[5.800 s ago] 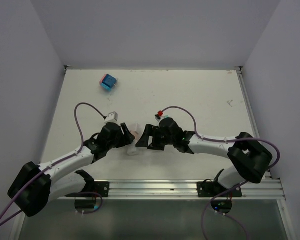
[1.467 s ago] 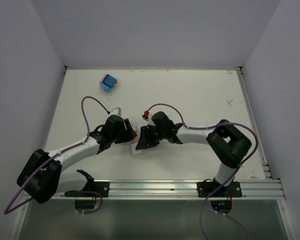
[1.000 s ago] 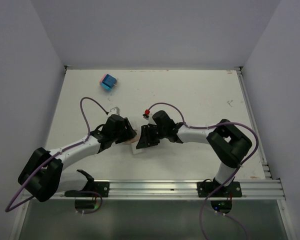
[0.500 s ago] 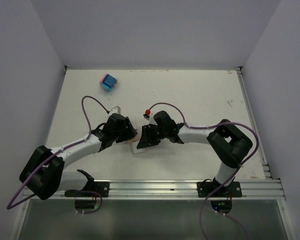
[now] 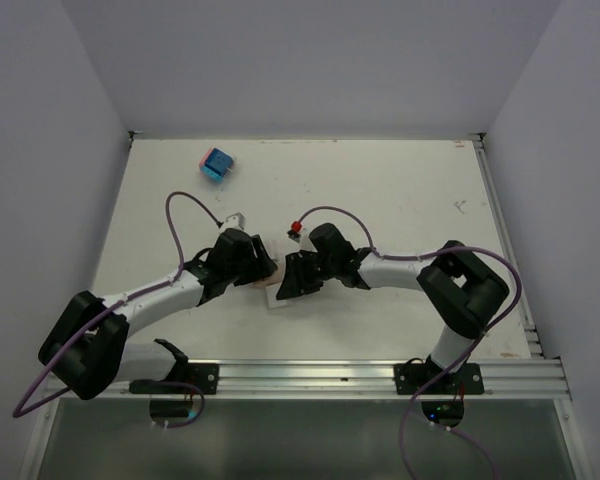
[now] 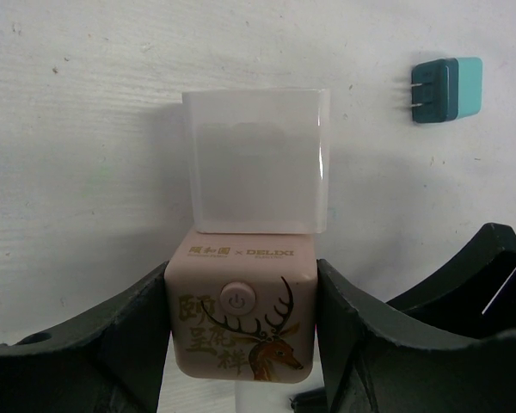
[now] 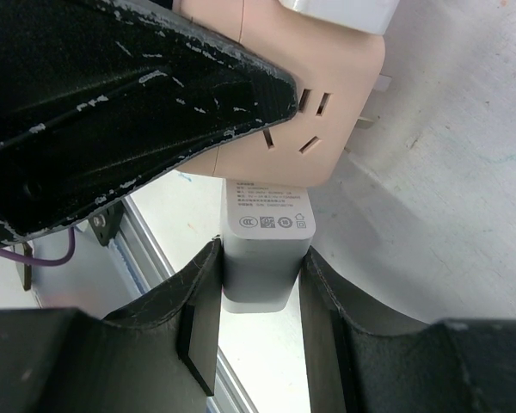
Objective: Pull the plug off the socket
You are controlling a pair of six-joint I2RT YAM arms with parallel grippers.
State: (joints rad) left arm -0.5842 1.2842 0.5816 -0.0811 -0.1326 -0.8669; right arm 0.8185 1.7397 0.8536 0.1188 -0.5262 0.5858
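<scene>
A pink cube socket (image 6: 241, 318) with a deer print and a power button sits between my left gripper's (image 6: 241, 331) black fingers, which are shut on its two sides. A white plug (image 7: 262, 249) sticks out of the socket's (image 7: 301, 112) lower face, flush against it. My right gripper (image 7: 260, 292) is shut on this plug's sides. In the top view the two grippers meet mid-table, left gripper (image 5: 252, 268) and right gripper (image 5: 292, 280), with the socket (image 5: 268, 272) and the plug (image 5: 277, 298) between them. A second, translucent white block (image 6: 256, 159) sits on the socket's far face.
A teal plug with two prongs (image 6: 445, 89) lies loose on the table, at the far left in the top view (image 5: 217, 163). The metal rail (image 5: 380, 378) runs along the near edge. White walls close in the table (image 5: 400, 200) on three sides.
Both grippers, with socket and plug between them, have stayed about where they were. The left grip is unchanged, the right gripper has closed on the plug, and the plug stays against the socket.
</scene>
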